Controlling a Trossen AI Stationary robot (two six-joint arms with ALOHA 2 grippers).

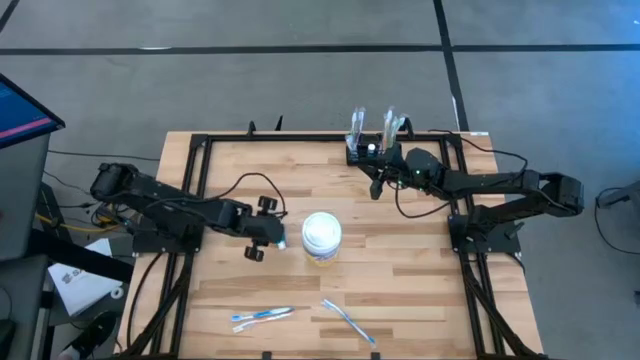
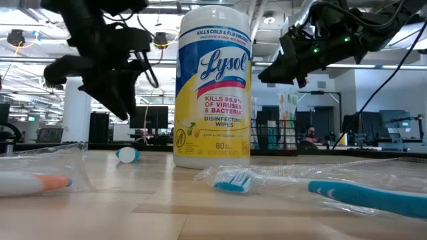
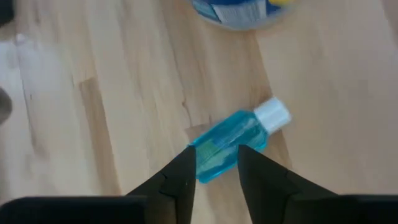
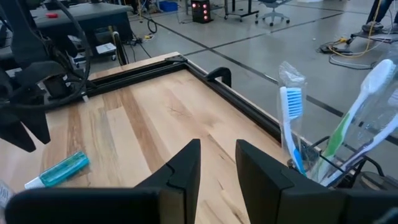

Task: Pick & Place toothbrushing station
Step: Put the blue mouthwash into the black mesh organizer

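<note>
High view gives you the whole layout: the toothbrushing station [image 1: 364, 152] sits at the far edge of the wooden table [image 1: 400, 270], a small black rack with wrapped brushes standing in it, and the right gripper [image 1: 378, 183] hangs just in front of it, holding nothing. The left gripper [image 1: 268, 228] hovers just beside the white wipes tub [image 1: 322, 236] near the middle of the table. Three wrapped toothbrushes [image 1: 262, 316] lie near the front edge.

What you cannot read from above, the left wrist view gives you: a small blue bottle [image 3: 233, 142] with a white cap lies on its side on the wood, and the left gripper's [image 3: 216, 165] fingers stand apart well above the bottle. They do not touch it. The right wrist view shows the right gripper's [image 4: 217, 163] fingers a narrow gap apart over bare wood, with the rack's brushes [image 4: 292, 118] off to one side and the blue bottle [image 4: 59, 170] lying farther off.

The low view adds the tub's label, Lysol disinfecting wipes [image 2: 212, 87], and a blue-headed brush [image 2: 233, 180] in its wrapper up close. Behind the table you see an open workshop hall with ceiling lights, desks and monitors; the floor around the table is grey concrete.
</note>
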